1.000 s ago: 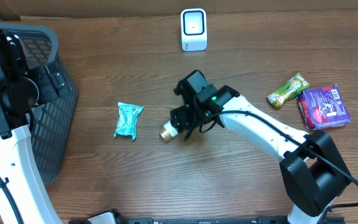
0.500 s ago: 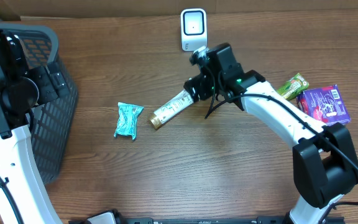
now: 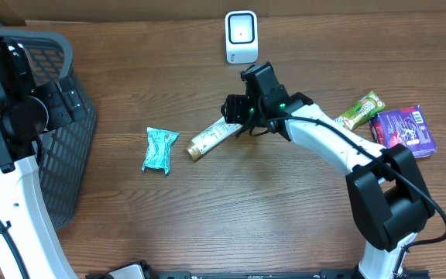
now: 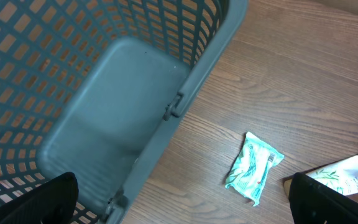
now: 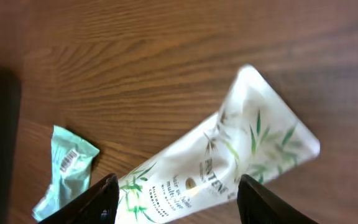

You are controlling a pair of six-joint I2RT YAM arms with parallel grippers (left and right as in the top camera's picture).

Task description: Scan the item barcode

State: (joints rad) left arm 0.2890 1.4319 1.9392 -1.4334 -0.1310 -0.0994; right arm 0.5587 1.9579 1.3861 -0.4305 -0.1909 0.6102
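The item, a white tube with green leaf print [image 3: 211, 138], lies flat on the wooden table, gold cap toward the lower left. My right gripper [image 3: 238, 112] hovers over its crimped upper end. In the right wrist view the tube [image 5: 229, 155] runs between and below the two dark fingers [image 5: 101, 199], and the right gripper [image 5: 179, 202] is part shut. The white barcode scanner [image 3: 241, 36] stands at the table's back edge, a short way behind the gripper. My left gripper [image 4: 185, 205] is open and holds nothing, above the basket's edge.
A grey mesh basket [image 3: 68, 70] fills the left side. A teal packet [image 3: 159, 149] lies left of the tube, barcode side showing in the right wrist view. A green snack bar [image 3: 358, 111] and a purple packet [image 3: 403, 133] lie at the right.
A second ago the right gripper held the tube off the table. It laid the tube down flat toward the scanner and let go, then shifted slightly left over its upper end. The left arm stayed still.
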